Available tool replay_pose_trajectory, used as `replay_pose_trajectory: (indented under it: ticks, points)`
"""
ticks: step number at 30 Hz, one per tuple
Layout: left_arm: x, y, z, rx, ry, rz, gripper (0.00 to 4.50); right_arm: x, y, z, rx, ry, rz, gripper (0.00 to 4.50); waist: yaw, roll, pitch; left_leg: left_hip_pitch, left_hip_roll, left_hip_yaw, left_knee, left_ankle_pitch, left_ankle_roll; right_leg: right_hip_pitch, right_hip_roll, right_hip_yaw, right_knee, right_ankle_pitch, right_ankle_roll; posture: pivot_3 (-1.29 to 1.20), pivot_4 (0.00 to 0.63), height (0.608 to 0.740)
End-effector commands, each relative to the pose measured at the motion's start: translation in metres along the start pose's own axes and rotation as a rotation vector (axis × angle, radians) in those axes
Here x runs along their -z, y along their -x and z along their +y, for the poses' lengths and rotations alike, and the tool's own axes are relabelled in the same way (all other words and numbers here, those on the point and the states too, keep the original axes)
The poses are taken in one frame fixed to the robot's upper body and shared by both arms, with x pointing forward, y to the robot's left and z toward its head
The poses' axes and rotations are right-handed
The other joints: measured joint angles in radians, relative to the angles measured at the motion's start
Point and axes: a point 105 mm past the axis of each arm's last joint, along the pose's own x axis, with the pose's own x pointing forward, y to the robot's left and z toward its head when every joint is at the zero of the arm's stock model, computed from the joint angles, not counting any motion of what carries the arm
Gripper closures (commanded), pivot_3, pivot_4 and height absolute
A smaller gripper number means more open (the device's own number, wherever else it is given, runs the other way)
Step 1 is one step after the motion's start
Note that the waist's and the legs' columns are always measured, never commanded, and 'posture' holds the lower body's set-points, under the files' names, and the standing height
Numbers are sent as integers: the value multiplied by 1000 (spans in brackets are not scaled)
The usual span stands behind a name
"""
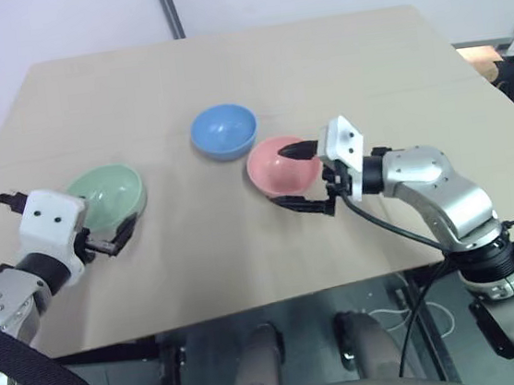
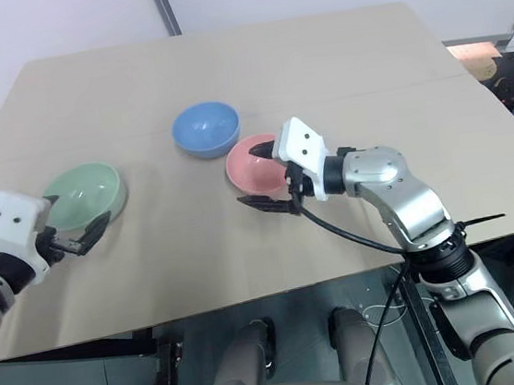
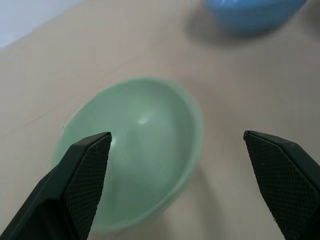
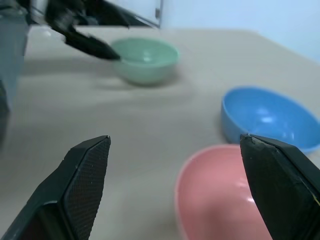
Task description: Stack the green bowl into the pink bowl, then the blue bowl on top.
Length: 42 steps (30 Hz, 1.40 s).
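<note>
Green bowl [image 1: 106,193], blue bowl [image 1: 223,129], pink bowl [image 1: 282,165]: empty, unstacked, unmarked, on table [image 1: 246,259]. Left gripper [image 1: 114,239] agape at green bowl; right gripper [image 1: 302,178] agape astride pink bowl's rim.

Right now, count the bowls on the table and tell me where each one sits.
3. The green bowl sits at the robot's left by the left gripper; the blue bowl mid-table; the pink bowl just right of it, at the right gripper. None stacked.

three bowls [image 1: 223,131] apart (hands [image 1: 304,178] spread wide)
</note>
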Motion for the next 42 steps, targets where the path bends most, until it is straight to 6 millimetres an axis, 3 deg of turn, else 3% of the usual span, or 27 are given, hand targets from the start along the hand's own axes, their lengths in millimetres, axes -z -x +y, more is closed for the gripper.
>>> replay_pose_trajectory:
  ticks: [1, 4, 7, 14, 15, 19, 22, 24, 29, 34, 37, 38, 42]
  points:
    - [1, -7, 2, -35, -113, 66, 0, -11, 3, 0, 8, 24, -39, 36, -1, 0, 0, 0, 0, 0, 0, 0, 0, 0, 0, 0, 0, 0, 0, 0, 150, 740]
    - [11, -18, 0, -28, -163, 154, 0, -9, 6, -6, 33, 37, -29, 36, 0, 0, 0, -2, 0, 0, 0, 0, 0, -2, 0, 0, 0, 0, 0, 0, 150, 740]
    - [16, -26, -7, 13, -219, 183, 862, -10, 8, -11, 54, 47, -28, 0, 0, 0, 0, -2, 0, 1, 0, 0, 0, -3, 0, 0, 0, 0, 0, 0, 150, 740]
    - [6, -40, -7, 31, -241, 151, 4372, -10, 21, -15, 101, 64, -19, 0, 0, 0, 0, -4, 0, 1, -1, 0, 0, -5, 0, 1, 1, 0, 0, 0, 150, 740]
    - [1, -42, -8, 34, -240, 125, 4448, -10, 23, -16, 112, 64, -16, 0, 1, 0, 0, -4, 0, 1, -1, 0, 0, -5, 0, 1, 1, 0, 0, 0, 150, 740]
    - [-49, -50, -31, 220, -244, -129, 4448, -9, 36, -21, 172, 64, -2, 0, 10, 0, 0, -4, 0, 1, 0, 0, 0, -5, -1, 1, 1, 1, 1, 0, 150, 740]
    - [-124, -40, -66, 471, -258, -416, 4448, -8, 53, -27, 261, 62, 23, 0, 25, -1, 1, -4, 0, 2, 0, 0, 0, -5, -1, 1, 1, 1, 1, 0, 150, 740]
    - [-157, -32, -91, 654, -322, -559, 4448, -9, 68, -30, 325, 56, 35, 0, 40, -2, 2, -6, -1, 0, 1, 0, 0, -5, -1, -1, 2, 1, 1, 0, 150, 740]
    - [-184, -38, -131, 895, -435, -683, 4448, -5, 83, -27, 397, 49, 74, 0, 20, 0, 1, -3, -2, 4, 2, 0, 0, -1, -2, 3, -1, 4, 2, 0, 150, 740]
    - [-173, -59, -156, 1032, -586, -631, 4448, -4, 92, -24, 465, 47, 91, 0, 9, 0, 1, -3, -1, 4, 2, 0, 0, -2, 1, 3, 2, 3, 4, 0, 150, 740]
    - [-163, -70, -155, 1041, -657, -591, 3505, -4, 96, -21, 489, 52, 103, 0, 1, 0, 1, -3, 0, 4, 2, 0, 0, -2, 1, 4, 3, 2, 5, 0, 150, 740]
    - [-163, -70, -155, 1049, -660, -592, 2903, -4, 97, -20, 497, 50, 103, 0, 1, 0, 1, -3, 0, 4, 2, 0, 0, -2, 1, 4, 3, 2, 5, 0, 150, 740]
    - [-178, -69, -145, 985, -635, -658, 1412, -5, 100, -18, 520, 43, 101, 0, 4, 0, 1, -3, -1, 3, 3, 0, 0, -2, 1, 4, 3, 2, 5, 0, 150, 740]
